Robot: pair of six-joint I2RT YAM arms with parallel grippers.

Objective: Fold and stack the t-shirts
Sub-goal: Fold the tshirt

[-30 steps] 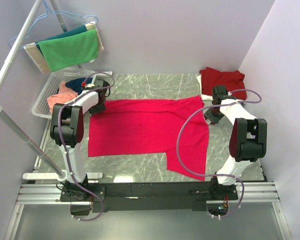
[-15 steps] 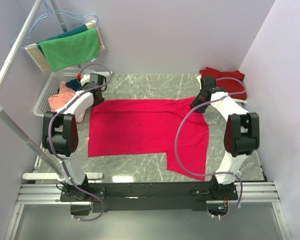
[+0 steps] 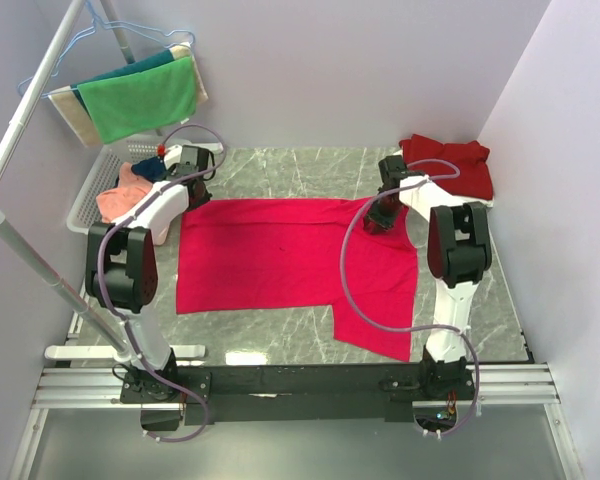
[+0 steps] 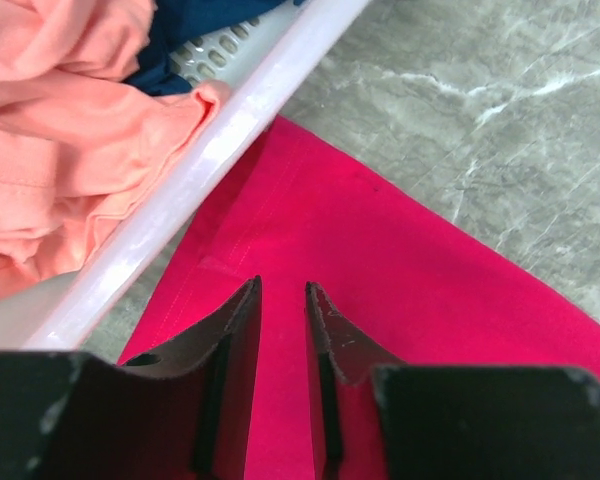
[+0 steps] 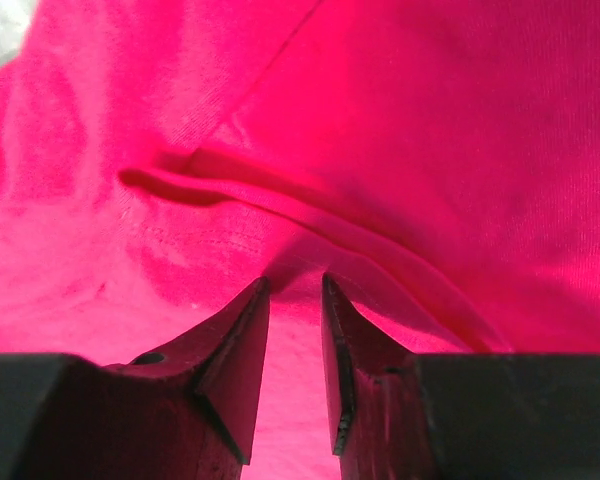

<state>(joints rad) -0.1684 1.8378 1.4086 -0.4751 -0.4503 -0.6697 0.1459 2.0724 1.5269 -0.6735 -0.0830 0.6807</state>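
A bright pinkish-red t-shirt lies spread flat on the marble table. My left gripper hovers over its far left corner, next to the basket. In the left wrist view the gripper has its jaws a narrow gap apart, with flat red cloth beneath. My right gripper is on the shirt's far right part. In the right wrist view the gripper is narrowly open, its tips against a raised fold of cloth. A maroon t-shirt lies at the back right.
A white basket at the far left holds a salmon-orange shirt and a navy one; its rim runs beside my left fingers. Green, teal and beige towels hang on a rack at the back left.
My right gripper has moved left, from beside the shirt's right edge onto the shirt. My left gripper has shifted a little further back to the shirt's far left corner.
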